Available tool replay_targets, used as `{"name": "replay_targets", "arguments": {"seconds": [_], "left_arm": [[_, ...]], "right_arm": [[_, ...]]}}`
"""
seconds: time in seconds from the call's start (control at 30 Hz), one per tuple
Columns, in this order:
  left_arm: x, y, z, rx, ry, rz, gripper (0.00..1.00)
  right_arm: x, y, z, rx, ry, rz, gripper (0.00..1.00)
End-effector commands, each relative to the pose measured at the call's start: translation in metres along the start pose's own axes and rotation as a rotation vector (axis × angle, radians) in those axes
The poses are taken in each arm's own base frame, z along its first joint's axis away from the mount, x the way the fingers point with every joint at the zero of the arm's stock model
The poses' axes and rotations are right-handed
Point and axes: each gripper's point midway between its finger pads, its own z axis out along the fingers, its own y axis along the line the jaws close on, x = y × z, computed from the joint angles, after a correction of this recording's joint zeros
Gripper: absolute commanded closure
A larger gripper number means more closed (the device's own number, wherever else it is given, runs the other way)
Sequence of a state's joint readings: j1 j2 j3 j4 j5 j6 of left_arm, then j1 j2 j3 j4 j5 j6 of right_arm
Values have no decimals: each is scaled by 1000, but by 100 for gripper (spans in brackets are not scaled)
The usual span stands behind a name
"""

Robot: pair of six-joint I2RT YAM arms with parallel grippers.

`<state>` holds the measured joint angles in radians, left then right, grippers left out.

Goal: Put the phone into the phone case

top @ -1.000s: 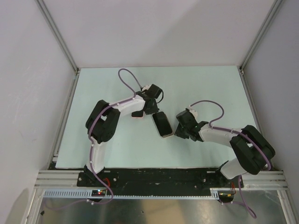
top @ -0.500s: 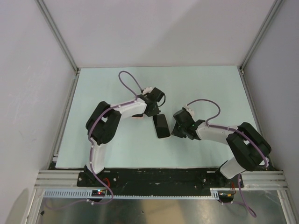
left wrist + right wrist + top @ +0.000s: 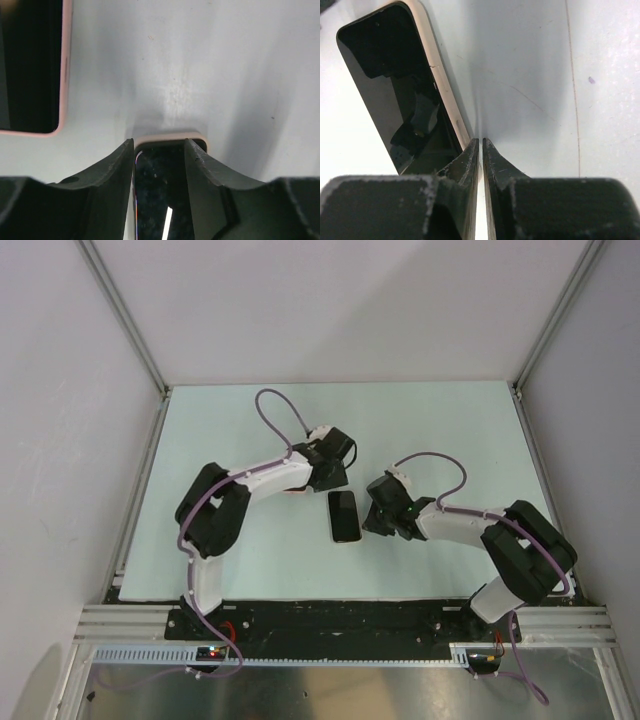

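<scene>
The phone [image 3: 345, 516] lies flat on the table, its glossy black screen up, inside the pale pink phone case, which shows as a rim [image 3: 442, 85]. My right gripper [image 3: 370, 519] is shut, and its tips [image 3: 480, 141] touch the case's right long edge. My left gripper [image 3: 303, 486] is open at the phone's far end. In the left wrist view its fingers [image 3: 160, 142] stand over the phone's far end. The phone is wider than the gap. A second pink-rimmed black slab's corner [image 3: 30, 65] shows at top left.
The pale green table mat [image 3: 450, 430] is bounded by grey walls with metal posts at the far corners. A metal rail runs along the near edge by the arm bases. The second pink-rimmed slab is almost hidden under the left arm, showing as a pale sliver [image 3: 290, 491].
The phone has turned from tilted to straight and slid slightly toward the near edge. My right gripper has moved left against it. My left gripper has shifted slightly.
</scene>
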<state>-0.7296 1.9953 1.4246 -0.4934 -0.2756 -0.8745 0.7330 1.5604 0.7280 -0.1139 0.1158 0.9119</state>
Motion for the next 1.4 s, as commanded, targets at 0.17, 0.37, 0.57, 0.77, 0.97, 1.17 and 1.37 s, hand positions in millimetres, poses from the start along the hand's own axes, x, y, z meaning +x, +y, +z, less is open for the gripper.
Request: {"name": "replay_targets", "arguments": {"seconds": [0.17,0.37,0.57,0.77,0.97,1.17,1.37], "left_arm": [[-9,24,-63,49,-72,37,51],[30,41,-59,25,-2,64,77],[55,34,-51,21,41,102,88],[71,17,-44,47,80,119,93],[81,0,-39,83,107,124,94],[80,3,-39,79,98,131,94],[77,17,-41,55,80,148,92]], "right_arm": [[-25,-28,-2,65,-7,-5,87],[-19,-23,-2,49,20,-32,89],[5,-16,1,59,55,-74,89],[24,-6,6,30,95,-87,90],[40,1,11,11,130,-95,91],[31,-9,9,39,103,-96,91],[14,-17,1,42,65,-81,87]]}}
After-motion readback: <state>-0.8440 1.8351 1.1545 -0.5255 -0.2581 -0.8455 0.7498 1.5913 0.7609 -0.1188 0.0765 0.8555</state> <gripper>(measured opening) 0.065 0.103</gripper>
